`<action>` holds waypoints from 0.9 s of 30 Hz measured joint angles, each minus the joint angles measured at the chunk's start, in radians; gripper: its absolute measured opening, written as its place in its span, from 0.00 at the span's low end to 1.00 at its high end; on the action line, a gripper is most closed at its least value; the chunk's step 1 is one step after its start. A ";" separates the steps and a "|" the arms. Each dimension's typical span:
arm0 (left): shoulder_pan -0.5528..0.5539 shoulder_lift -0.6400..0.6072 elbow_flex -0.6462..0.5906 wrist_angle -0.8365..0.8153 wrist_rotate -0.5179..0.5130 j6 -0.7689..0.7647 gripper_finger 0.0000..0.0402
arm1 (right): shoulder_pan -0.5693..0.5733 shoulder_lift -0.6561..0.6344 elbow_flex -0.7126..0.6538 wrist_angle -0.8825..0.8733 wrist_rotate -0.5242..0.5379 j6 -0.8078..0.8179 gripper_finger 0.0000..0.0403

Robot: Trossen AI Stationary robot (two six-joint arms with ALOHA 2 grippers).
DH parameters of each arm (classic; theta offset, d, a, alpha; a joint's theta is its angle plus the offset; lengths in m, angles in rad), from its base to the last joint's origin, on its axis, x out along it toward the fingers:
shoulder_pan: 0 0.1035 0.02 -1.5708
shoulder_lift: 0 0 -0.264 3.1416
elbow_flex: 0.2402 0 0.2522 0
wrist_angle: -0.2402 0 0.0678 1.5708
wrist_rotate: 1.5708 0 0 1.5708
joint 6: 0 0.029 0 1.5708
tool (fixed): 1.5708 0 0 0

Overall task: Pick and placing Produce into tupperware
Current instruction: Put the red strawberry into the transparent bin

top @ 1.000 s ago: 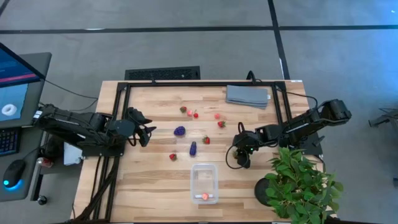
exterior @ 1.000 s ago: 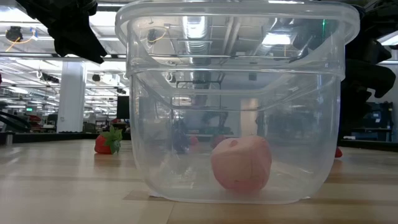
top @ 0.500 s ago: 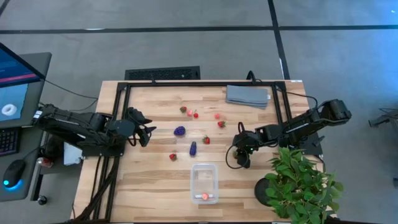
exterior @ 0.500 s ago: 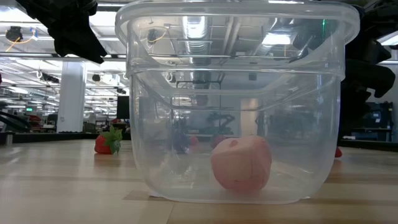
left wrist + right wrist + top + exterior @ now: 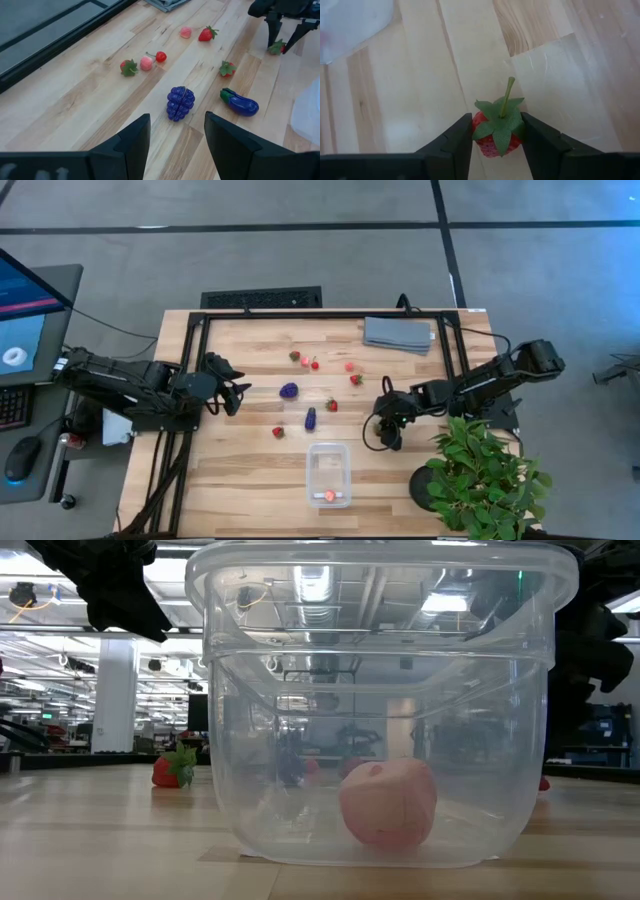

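Right wrist view: a red strawberry [image 5: 496, 134] with green cap and upright stem sits between the two dark fingers [image 5: 455, 145] of the right claw [image 5: 496, 145], the claw still part open and not yet closed on it, low over the counter [image 5: 560, 75]. In the high view the right claw [image 5: 388, 438] hangs just right of the tupperware [image 5: 328, 473], which stands near the counter's front edge with one pink piece [image 5: 388, 802] already inside. Judged step: closing the grip comes next, then lift and carry. To do it well, close the fingers, then raise straight up before any sideways travel, so the berry does not drag on the wood or roll out of the pinch; the fingers look set around the widest part, but the piece is small and rounded and could squirt free if tilted. Then cross over the container's rim with clearance, centre above the open mouth, lower a little and release, keeping the fingers off the thin clear wall, which would likely slide if nudged. Left claw [image 5: 238, 396] waits, fingers parted and holding nothing, at the counter's left side, facing the purple grape cluster [image 5: 180, 102] and the eggplant [image 5: 240, 102]; other strawberries and pink pieces lie scattered farther back. A grey cloth [image 5: 398, 334] and a potted plant [image 5: 480, 475] sit clear of the path.
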 joint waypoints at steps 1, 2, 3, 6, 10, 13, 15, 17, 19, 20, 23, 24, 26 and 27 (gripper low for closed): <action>0.000 0.000 0.000 0.000 0.000 0.000 0.44 | 0.000 -0.001 0.000 0.008 0.000 0.000 0.43; 0.000 0.000 0.000 0.000 0.000 0.000 0.44 | 0.000 -0.007 0.000 0.013 0.000 0.000 0.43; 0.000 0.000 0.000 0.000 0.000 0.000 0.44 | 0.000 -0.015 0.000 0.017 0.000 0.000 0.42; 0.000 0.000 0.000 0.000 0.000 0.000 0.44 | -0.009 -0.044 0.000 0.031 0.000 0.000 0.42; 0.000 0.000 0.000 0.001 0.000 0.000 0.44 | -0.037 -0.090 0.000 0.031 0.001 0.000 0.43; 0.000 0.000 0.000 0.001 0.001 0.000 0.44 | -0.061 -0.133 0.000 0.032 0.001 -0.001 0.43; 0.000 0.000 0.000 0.001 0.007 0.000 0.44 | -0.075 -0.161 0.000 0.031 0.002 -0.003 0.43; 0.000 0.000 0.000 0.001 0.014 -0.001 0.44 | -0.088 -0.192 0.000 0.031 0.002 -0.009 0.42; 0.000 0.000 0.000 0.001 0.020 -0.003 0.44 | -0.100 -0.219 0.000 0.031 0.002 -0.010 0.42; 0.000 0.000 0.000 0.001 0.021 -0.006 0.44 | -0.105 -0.232 0.000 0.030 0.002 -0.010 0.43; 0.000 0.000 0.000 0.001 0.021 -0.007 0.44 | -0.116 -0.271 0.000 0.031 0.001 -0.010 0.43; 0.000 0.000 0.000 0.001 0.021 -0.007 0.44 | -0.119 -0.281 0.000 0.032 0.001 -0.010 0.44; 0.000 0.000 0.000 0.001 0.021 -0.007 0.44 | -0.120 -0.302 0.000 0.036 0.000 -0.010 0.44; 0.000 0.000 0.000 0.001 0.021 -0.007 0.44 | -0.120 -0.311 0.000 0.043 0.000 -0.010 0.44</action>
